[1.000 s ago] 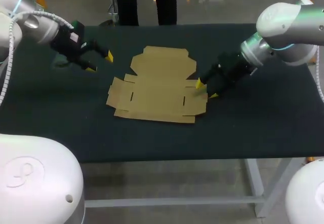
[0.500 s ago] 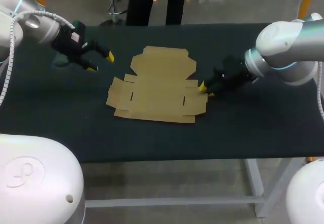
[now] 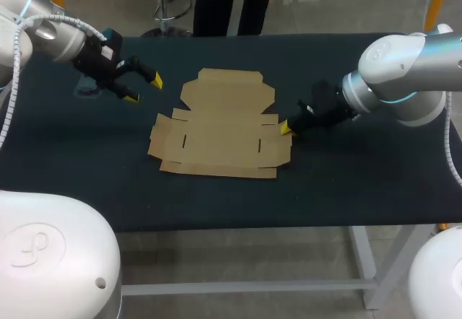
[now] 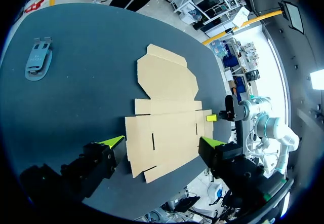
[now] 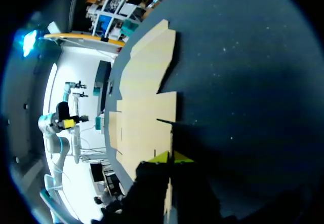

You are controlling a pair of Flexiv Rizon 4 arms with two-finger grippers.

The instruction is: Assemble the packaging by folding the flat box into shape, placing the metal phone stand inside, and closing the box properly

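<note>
The flat brown cardboard box lies unfolded in the middle of the dark table. My right gripper sits low at the box's right edge, its yellow tips pressed together on the right side flap; the card edge runs between its fingers. In the left wrist view the same gripper shows at that flap. My left gripper hangs open above the table, left of the box and apart from it, with the box ahead of its spread tips. The grey-blue phone stand lies flat at the table's far left.
The dark table top runs bare to the right and front of the box. Its front edge is close below the box. A person stands beyond the far edge, not touching anything.
My right gripper has shut on the box's right flap. The box has slid slightly to the left. The left arm has stayed put.
</note>
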